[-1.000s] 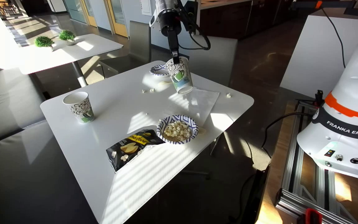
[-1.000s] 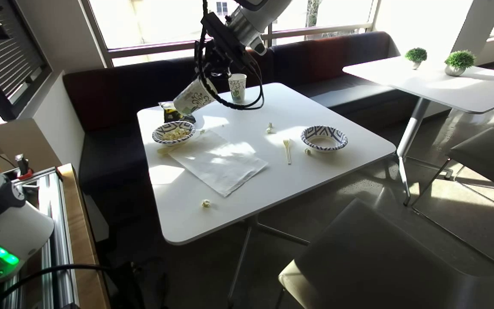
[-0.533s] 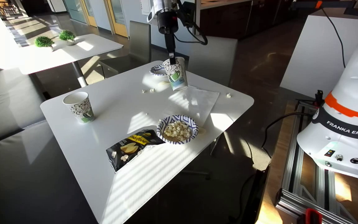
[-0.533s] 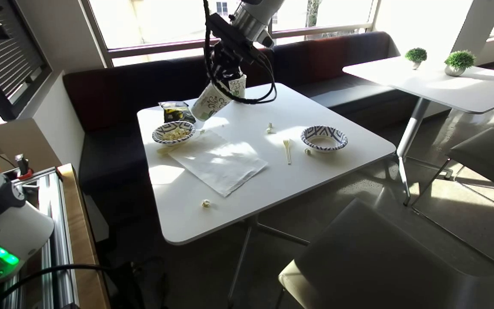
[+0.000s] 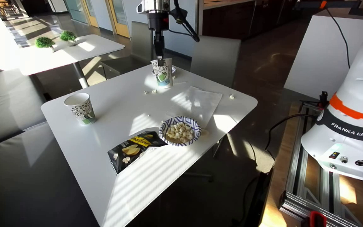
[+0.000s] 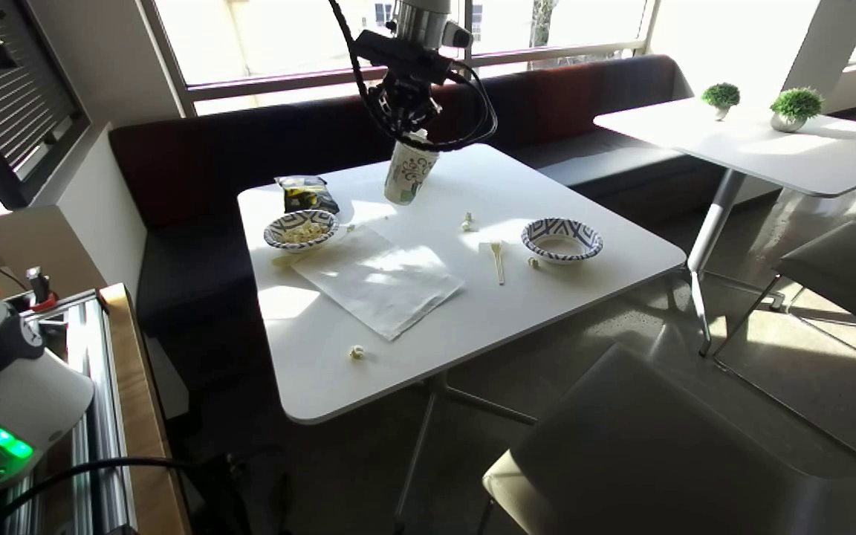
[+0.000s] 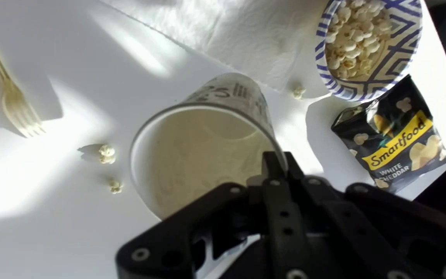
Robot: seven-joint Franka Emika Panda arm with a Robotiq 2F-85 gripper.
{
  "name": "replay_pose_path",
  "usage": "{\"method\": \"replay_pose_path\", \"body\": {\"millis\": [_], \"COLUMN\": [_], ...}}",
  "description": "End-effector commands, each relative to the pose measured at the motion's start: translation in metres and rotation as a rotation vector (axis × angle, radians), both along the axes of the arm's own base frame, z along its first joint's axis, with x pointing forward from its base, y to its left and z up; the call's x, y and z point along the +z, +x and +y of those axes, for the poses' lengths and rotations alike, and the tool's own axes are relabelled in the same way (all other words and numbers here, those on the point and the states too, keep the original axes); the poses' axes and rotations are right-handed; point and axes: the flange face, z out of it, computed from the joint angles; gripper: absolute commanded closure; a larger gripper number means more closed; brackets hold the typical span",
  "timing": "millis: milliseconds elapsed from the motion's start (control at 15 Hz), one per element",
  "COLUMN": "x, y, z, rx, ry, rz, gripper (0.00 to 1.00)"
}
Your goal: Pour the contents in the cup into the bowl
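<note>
My gripper (image 5: 160,62) is shut on the rim of the cup (image 5: 163,75), with one finger inside the wall. The cup is cream-white with green printing and hangs above the table, slightly tilted, mouth up. In the wrist view its inside (image 7: 207,155) looks empty, though the gripper fingers (image 7: 284,166) hide part of it. The bowl (image 5: 196,126), dark blue and white with a wavy rim, holds popcorn near the table edge. It also shows in the wrist view (image 7: 395,58) and an exterior view (image 6: 296,220). The cup is well apart from it.
A similar cup (image 5: 82,110) stands at the table's far side from the base. A second bowl (image 6: 562,255) without popcorn sits opposite, with a fork (image 6: 498,261) beside it. A black snack bag (image 5: 135,146), a napkin (image 6: 391,297) and loose popcorn (image 6: 356,352) lie on the table.
The cup in my gripper has moved away from the popcorn bowl toward the second bowl's side and turned more upright. The gripper has stayed shut on it. Things on the table have not moved.
</note>
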Motion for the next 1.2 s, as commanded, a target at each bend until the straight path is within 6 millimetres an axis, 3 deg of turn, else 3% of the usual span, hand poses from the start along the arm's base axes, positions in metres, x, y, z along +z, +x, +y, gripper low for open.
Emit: {"method": "replay_pose_path", "body": {"millis": [0,533,867,1133], "x": [-0.018,-0.049,-0.067,-0.085], "y": [-0.003,0.013,0.017,0.025], "z": [0.015,0.036,0.073,0.087], "rx": [-0.002,0.023,0.109,0.173], "ry": [-0.087,-0.169,-0.165,-0.204], "rz": [-0.098,-0.246,-0.290,-0.348], "gripper": [0.99,0.99,0.99,0.99]}}
